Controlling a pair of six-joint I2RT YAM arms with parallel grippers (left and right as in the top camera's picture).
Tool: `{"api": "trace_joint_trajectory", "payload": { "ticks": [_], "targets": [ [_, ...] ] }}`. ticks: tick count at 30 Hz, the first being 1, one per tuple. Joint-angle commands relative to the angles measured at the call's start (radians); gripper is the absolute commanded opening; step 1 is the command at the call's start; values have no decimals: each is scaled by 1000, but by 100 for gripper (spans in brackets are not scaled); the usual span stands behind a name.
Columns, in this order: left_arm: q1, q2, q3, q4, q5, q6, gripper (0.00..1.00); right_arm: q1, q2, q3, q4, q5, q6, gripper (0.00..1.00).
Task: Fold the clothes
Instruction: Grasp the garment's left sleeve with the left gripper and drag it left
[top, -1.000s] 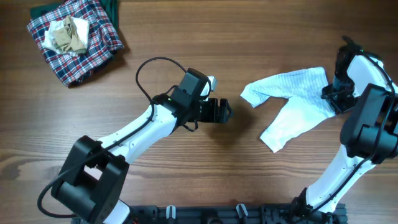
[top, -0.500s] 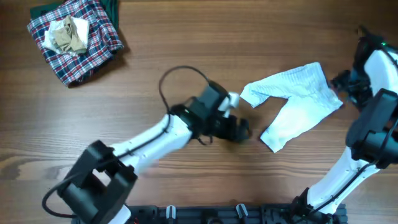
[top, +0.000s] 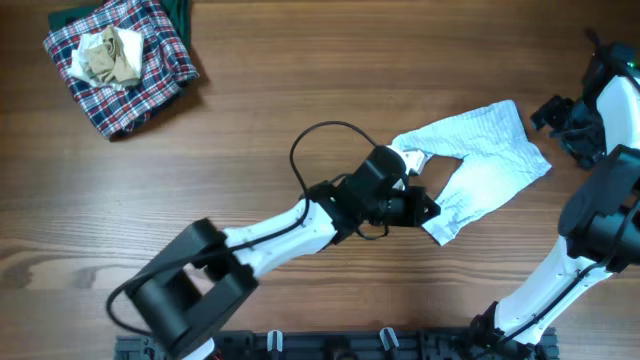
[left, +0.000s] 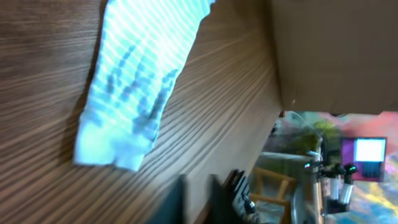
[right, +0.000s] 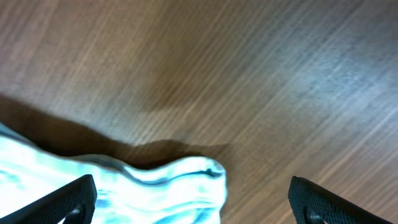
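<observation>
The left arm (top: 280, 225) is extended across to the right, and the left gripper (top: 428, 208) is closed. The right arm (top: 600, 225) is held low over the table, and the right gripper (right: 191, 186) is opened fully, its fingers (right: 68, 200) spread wide.

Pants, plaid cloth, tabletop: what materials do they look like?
Pants: soft thin fabric, matte, fine pale blue-white stripes, limp wrinkles. Plaid cloth: woven-looking fabric, red-navy-white check, crumpled. Table: wood or wood-look laminate, brown grain lines, faint sheen.
</observation>
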Motion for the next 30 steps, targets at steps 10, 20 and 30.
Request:
{"api": "trace_joint_trajectory", "payload": {
  "ticks": [10, 20, 30],
  "targets": [
    [-75, 212, 244, -10, -2, -106, 4, 0, 4, 13, 35, -34, -56, 99],
    [-66, 241, 253, -175, -171, -107, 4, 0, 4, 13, 39, -35, -62, 100],
    [-66, 243, 253, -227, -197, -156, 4, 0, 4, 13, 46, -39, -54, 100]
  ]
}}
